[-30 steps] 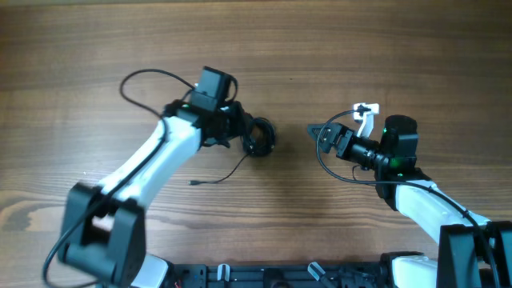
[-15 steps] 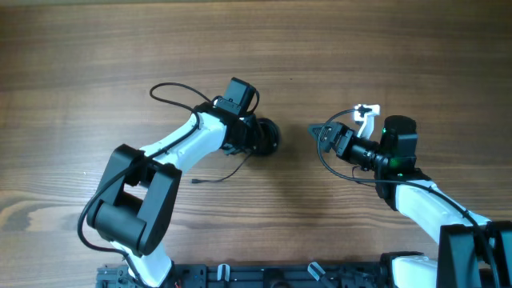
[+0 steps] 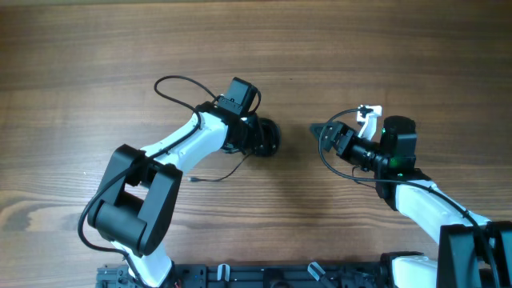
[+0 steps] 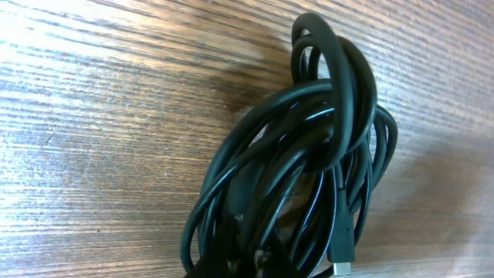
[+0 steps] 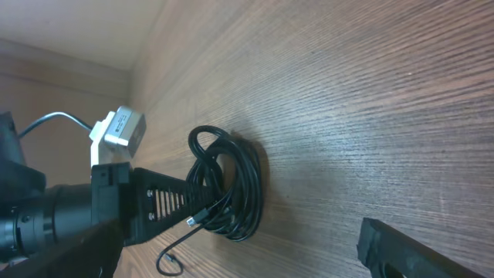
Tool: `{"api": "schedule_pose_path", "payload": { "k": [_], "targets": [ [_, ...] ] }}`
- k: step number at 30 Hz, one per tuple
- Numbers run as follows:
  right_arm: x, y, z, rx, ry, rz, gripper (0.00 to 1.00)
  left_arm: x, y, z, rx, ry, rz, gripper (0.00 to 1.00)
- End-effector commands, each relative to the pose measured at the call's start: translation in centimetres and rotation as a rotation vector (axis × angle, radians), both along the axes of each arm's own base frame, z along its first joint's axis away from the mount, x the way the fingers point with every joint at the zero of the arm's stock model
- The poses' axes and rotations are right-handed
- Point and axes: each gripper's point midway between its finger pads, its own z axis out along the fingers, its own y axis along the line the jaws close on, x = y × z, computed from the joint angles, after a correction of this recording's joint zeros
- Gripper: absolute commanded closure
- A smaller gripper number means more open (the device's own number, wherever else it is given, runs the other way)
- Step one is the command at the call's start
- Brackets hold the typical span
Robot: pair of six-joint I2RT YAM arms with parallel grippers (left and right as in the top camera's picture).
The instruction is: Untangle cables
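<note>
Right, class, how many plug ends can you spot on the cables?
2: one plug ends the loose strand trailing from the bundle; another plug sits within the bundle; others may be hidden.

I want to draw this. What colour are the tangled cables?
Black, a bit shiny. The left wrist view shows the cables best.

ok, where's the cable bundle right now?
Overhead, near centre: the cable bundle lies at the tips of the left pincer, the open right pincer facing it across a gap.
</note>
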Motion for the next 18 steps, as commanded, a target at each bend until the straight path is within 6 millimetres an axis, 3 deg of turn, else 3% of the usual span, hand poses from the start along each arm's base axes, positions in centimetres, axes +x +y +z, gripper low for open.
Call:
{"api": "schedule_pose_path", "payload": {
  "k": [1, 6, 11, 18],
  "targets": [
    [0.1, -0.3, -0.5, -0.008, 0.026, -0.019, 0.0, -0.8, 0.4, -0.3, 0.037, -0.023, -0.156, 0.96],
    [0.0, -0.2, -0.4, 0.033, 0.068, -0.043, 0.0, -0.4, -0.2, 3.0, 0.008, -0.127, -0.264, 0.96],
    [-0.6, 1.1, 1.0, 0.099, 0.038, 0.042, 0.0, -0.6, -0.2, 5.9, 0.017, -0.219, -0.38, 0.96],
    [-1.9, 3.9, 3.7, 0.153, -0.102, 0.238, 0.0, -3.0, -1.1, 8.3, -0.035, -0.289, -0.675, 0.96]
  ]
}}
